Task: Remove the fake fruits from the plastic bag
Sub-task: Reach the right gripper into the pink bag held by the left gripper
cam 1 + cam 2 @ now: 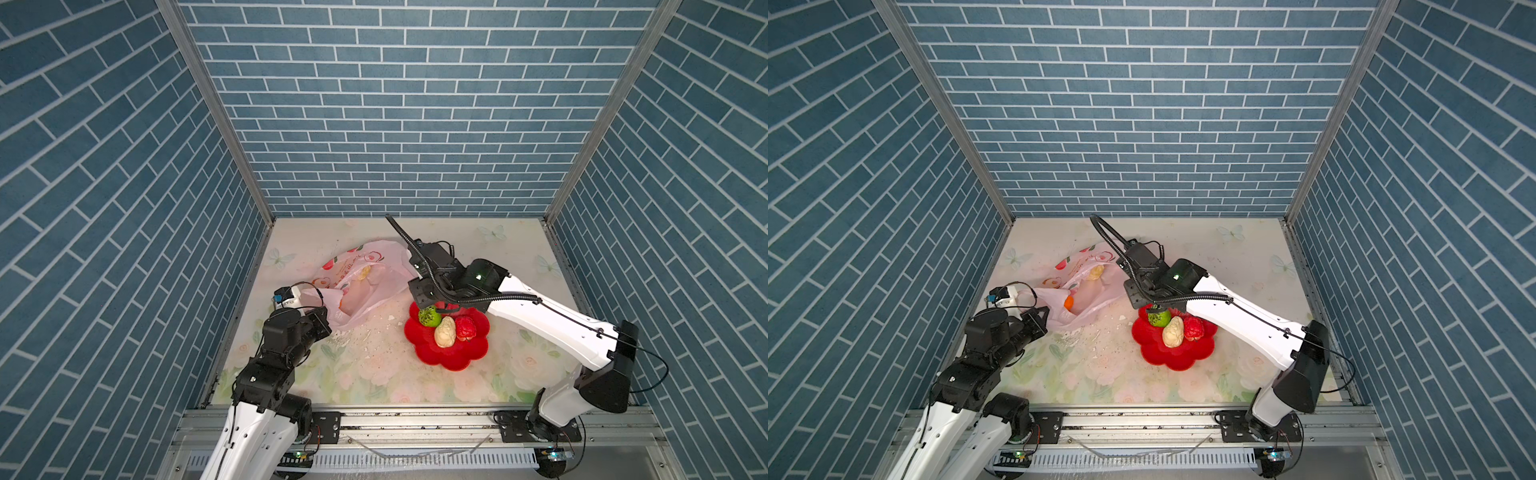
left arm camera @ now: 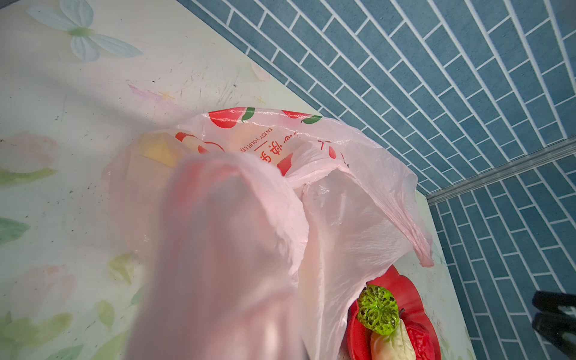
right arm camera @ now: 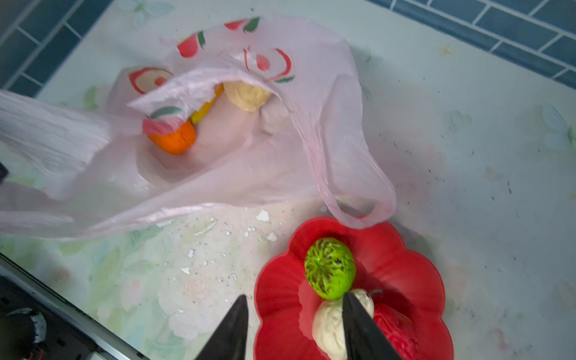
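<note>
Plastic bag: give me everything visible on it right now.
The plastic bag is thin, crinkly, translucent pale pink, printed with red fruits, green leaves and lettering. It lies slumped on the table, mouth open, beside the red bowl; one loop handle drapes onto the bowl's rim. The left gripper is shut on its edge, holding it up; plastic covers that gripper in the left wrist view. Inside show an orange fruit, a yellow one and a cream bumpy one.

I count one plastic bag (image 3: 280, 162), one red bowl (image 3: 405, 249), and six fake fruits (image 3: 329, 268) in view: three bowled, three bagged.
</note>
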### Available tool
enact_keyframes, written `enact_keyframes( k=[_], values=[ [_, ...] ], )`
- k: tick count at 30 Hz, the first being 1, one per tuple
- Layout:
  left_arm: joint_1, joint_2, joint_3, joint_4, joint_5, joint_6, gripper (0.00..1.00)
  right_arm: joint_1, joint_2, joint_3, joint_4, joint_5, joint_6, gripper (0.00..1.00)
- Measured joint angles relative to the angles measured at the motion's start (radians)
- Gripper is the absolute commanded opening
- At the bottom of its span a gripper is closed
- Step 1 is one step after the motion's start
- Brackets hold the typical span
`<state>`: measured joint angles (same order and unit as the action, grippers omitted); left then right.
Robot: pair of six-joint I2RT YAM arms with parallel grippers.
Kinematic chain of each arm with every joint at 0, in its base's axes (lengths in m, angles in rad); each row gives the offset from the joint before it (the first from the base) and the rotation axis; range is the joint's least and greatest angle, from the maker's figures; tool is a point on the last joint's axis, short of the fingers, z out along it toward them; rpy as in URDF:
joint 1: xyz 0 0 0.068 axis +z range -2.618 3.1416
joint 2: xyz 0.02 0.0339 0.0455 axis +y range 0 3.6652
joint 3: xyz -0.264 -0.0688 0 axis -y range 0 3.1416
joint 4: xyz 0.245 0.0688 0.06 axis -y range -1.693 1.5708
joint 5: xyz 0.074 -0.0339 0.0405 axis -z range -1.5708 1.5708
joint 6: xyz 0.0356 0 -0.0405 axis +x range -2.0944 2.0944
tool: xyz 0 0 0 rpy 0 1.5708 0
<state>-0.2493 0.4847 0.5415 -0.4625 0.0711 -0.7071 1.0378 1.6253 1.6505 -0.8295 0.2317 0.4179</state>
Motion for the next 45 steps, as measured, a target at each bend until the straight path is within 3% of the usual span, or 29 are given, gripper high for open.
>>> enact_keyframes(
  k=[8,14,21,33,40,45],
  values=[
    [0.0,0.027,0.0,0.045,-0.008,-0.012,0.0,0.001,0.367,0.219,0.157,-0.122,0.004,0.37],
    [0.0,0.025,0.0,0.073,-0.046,-0.019,0.0,-0.001,0.557,0.308,0.191,-0.202,0.023,0.34],
    [0.0,-0.013,-0.002,0.104,-0.068,-0.023,0.0,-0.022,0.628,0.318,0.244,-0.243,0.099,0.38],
    [0.0,-0.094,-0.066,0.085,-0.016,-0.057,0.0,-0.095,0.675,0.318,0.397,-0.235,0.363,0.49],
    [0.0,-0.111,-0.077,0.022,0.028,-0.07,0.0,-0.114,0.705,0.317,0.516,-0.238,0.511,0.66],
    [0.0,-0.114,-0.082,-0.007,0.055,-0.071,0.0,-0.12,0.707,0.316,0.576,-0.238,0.595,0.72]
  ],
)
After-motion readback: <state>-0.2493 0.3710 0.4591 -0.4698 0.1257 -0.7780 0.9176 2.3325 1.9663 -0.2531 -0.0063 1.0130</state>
